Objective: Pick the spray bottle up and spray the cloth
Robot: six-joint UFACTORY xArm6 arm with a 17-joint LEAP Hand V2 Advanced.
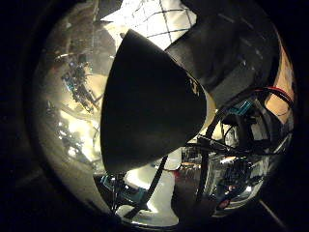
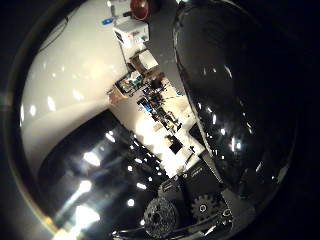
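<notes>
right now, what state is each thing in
spray bottle, dark, right up against the palm, filling much of both views
cloth, white with a dark grid, spread out beyond the spray bottle; wet or dry cannot be told
hand, close against the spray bottle; whether it grips cannot be told

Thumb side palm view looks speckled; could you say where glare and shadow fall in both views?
Thumb side palm view: bright glints dot a glossy dark body. Little finger side palm view: a dark unlit shape fills the middle, while the checked cloth beyond it is brightly lit.
</notes>
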